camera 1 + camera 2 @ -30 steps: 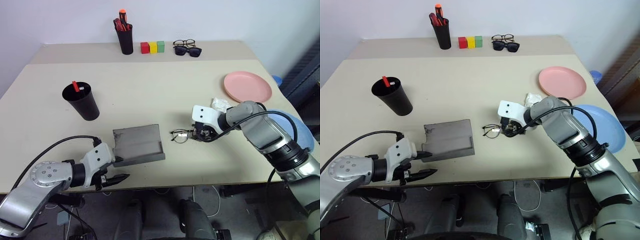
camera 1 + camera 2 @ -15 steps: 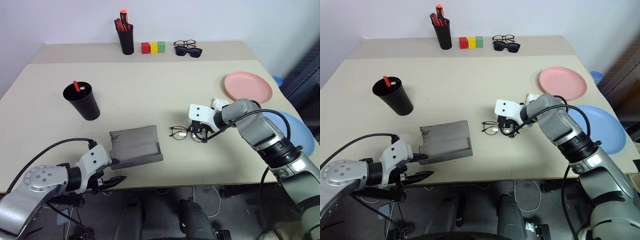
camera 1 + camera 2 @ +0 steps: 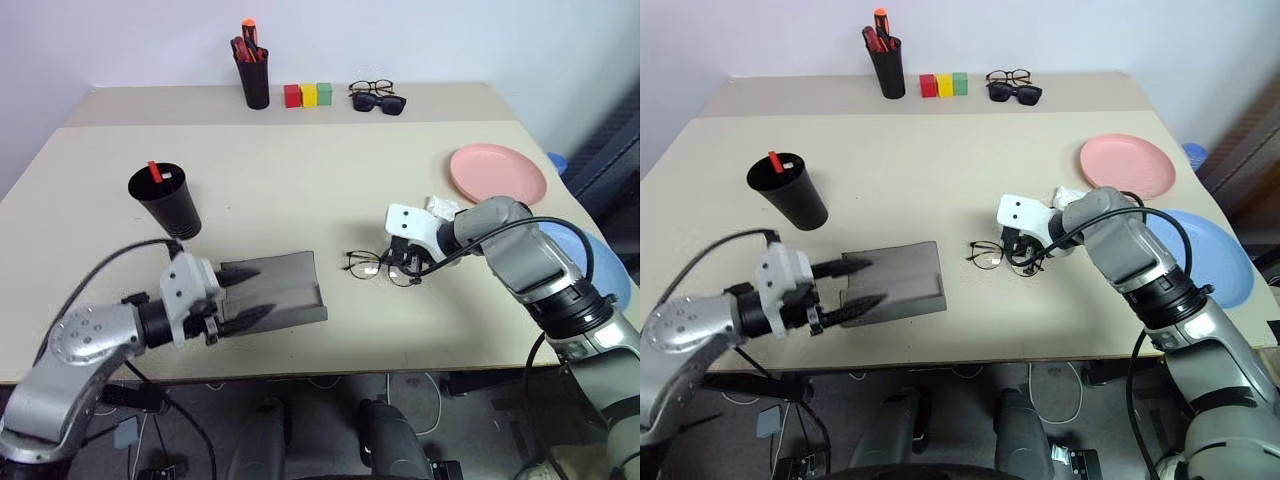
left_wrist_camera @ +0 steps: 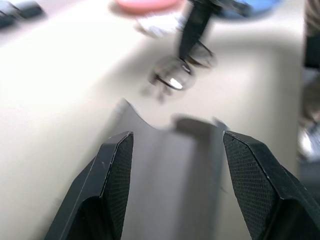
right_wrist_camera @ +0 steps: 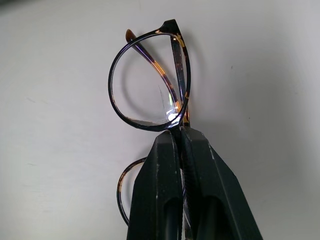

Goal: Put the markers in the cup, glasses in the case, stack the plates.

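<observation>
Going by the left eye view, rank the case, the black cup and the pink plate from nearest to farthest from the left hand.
1. Case: right at the left hand.
2. Black cup: farther back, left side.
3. Pink plate: far across, right side.

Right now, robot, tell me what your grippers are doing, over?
Right gripper shut on glasses. Left gripper open over the open case. Nothing between glasses and case.

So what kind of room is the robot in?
Probably a lab or test room, set up for practice: a plain table against a bare wall, with a pen holder, toy-like coloured blocks and loose cables underneath.
</observation>
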You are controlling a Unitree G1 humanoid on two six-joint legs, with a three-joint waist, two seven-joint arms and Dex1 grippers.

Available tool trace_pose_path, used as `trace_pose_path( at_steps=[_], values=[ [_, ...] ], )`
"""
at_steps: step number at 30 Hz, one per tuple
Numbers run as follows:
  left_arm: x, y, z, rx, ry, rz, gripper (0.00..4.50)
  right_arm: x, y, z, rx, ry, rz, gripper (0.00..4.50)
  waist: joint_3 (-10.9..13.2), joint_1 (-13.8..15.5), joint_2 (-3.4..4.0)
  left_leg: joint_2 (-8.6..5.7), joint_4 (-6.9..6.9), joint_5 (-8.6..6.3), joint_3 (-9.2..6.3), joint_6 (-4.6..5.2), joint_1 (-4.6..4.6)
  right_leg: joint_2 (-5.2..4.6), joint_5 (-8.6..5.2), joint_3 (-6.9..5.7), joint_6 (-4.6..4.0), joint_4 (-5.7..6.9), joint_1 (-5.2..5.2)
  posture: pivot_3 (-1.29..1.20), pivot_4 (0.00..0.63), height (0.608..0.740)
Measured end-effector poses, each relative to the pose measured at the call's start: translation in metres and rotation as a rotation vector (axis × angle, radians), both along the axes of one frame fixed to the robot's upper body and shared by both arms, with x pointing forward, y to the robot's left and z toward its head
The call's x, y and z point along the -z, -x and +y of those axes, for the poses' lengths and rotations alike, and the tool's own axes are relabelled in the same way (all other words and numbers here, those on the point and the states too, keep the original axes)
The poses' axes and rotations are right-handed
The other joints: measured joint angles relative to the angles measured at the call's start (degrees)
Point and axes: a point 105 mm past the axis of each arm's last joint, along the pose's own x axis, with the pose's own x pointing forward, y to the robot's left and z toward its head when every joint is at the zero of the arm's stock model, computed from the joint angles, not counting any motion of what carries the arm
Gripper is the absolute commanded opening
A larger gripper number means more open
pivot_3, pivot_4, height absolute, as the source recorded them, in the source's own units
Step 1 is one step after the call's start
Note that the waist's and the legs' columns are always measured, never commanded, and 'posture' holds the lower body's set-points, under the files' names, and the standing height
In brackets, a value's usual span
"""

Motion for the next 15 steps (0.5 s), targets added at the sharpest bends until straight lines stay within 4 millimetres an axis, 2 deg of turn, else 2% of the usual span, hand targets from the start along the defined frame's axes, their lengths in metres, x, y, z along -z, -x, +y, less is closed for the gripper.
trace_pose_path(
  at_steps=[2,6,9,15],
  values=[
    [-0.003,-0.003,0.008,-0.008,0.030,0.011,2.89,-0.007,0.002,0.002,0.005,-0.026,-0.002,0.13,0.0,-0.3,0.00,0.01,-0.01,0.00,0.00,0.00,0.02,0.01,0.00,0.00,0.00,0.02,-0.01,0.00,0.150,0.740],
    [0.008,0.004,0.020,-0.005,0.020,0.062,2.89,-0.022,0.005,0.011,-0.001,-0.060,-0.042,0.13,0.0,-0.4,0.00,0.03,-0.05,0.00,0.00,0.00,0.01,0.02,-0.01,0.00,-0.01,0.02,-0.06,0.00,0.150,0.740],
    [0.014,0.014,0.028,0.008,0.053,0.100,2.89,-0.030,0.009,0.029,-0.035,-0.106,-0.079,0.13,0.0,-0.2,0.00,0.05,-0.03,0.00,0.00,0.00,0.01,0.02,-0.01,0.00,-0.02,0.06,-0.07,0.00,0.150,0.740],
    [0.009,0.028,0.045,0.085,0.088,0.170,2.89,-0.038,0.011,0.061,-0.059,-0.190,-0.124,0.13,0.0,-0.1,0.00,0.06,-0.01,-0.01,0.01,-0.02,0.00,0.01,-0.01,0.00,-0.03,0.06,-0.09,0.00,0.150,0.740]
  ],
)
